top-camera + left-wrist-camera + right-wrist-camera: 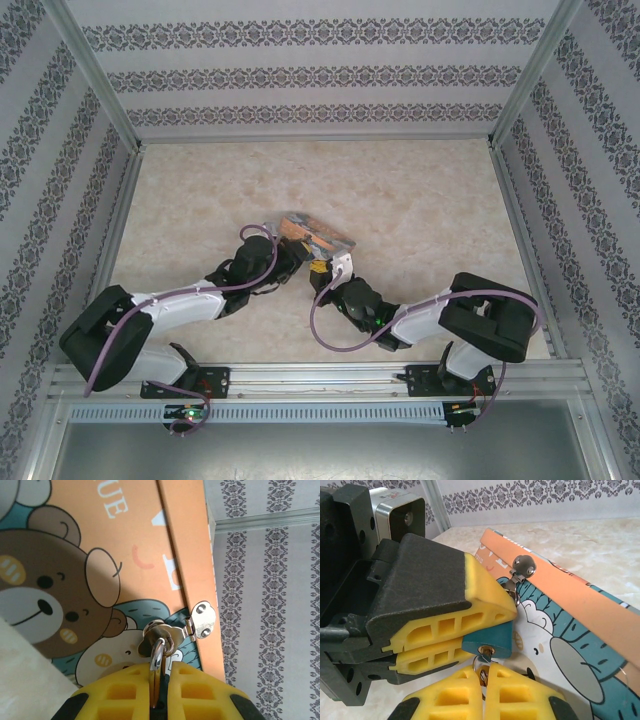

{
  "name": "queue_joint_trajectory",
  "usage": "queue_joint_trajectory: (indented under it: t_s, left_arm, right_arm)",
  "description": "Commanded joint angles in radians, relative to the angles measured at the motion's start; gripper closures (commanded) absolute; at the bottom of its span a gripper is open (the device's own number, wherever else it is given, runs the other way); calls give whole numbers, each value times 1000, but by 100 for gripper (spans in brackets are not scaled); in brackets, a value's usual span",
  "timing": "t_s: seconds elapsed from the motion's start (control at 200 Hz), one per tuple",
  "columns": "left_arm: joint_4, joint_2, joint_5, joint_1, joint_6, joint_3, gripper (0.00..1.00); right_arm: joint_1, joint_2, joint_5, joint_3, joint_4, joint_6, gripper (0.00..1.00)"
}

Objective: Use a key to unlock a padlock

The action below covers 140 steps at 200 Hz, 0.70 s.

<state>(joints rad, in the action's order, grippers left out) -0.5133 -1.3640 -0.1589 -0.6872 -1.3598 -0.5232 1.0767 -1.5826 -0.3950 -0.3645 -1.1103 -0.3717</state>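
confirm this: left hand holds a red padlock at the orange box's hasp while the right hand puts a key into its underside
Not red: the padlock is blue-teal, as the right wrist view shows. The rest stands: the left hand holds it at the hasp of the orange box while the right hand puts a key into its underside.

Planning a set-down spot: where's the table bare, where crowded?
Bare: table from the orange box to the back wall, plus both side strips. Crowded: centre-near, where left and right jaws meet at the padlock.
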Motion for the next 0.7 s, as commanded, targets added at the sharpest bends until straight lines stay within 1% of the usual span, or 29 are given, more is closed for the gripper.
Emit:
queue_joint_trajectory:
  t_s: [0.0, 0.16, 0.345, 0.47, 0.505, 0.695]
  left_arm:
    - [-36, -34, -93, -60, 2, 17, 96]
    - [-58, -69, -83, -59, 7, 11, 86]
    - [-50, -93, -57, -56, 22, 1, 75]
    - [-33, -104, -48, -46, 25, 9, 66]
    - [-22, -103, -45, -43, 28, 11, 64]
    - [17, -64, -34, -11, 39, 47, 57]
  right_arm:
    - [-6, -19, 24, -26, -137, -22, 100]
    - [-5, -80, 8, -5, -183, -42, 100]
    - [1, -149, -33, 14, -246, -91, 100]
    - [6, -185, -61, 15, -267, -130, 100]
    - [9, -196, -71, 46, -273, -145, 100]
    - [25, -231, -122, 57, -273, -196, 100]
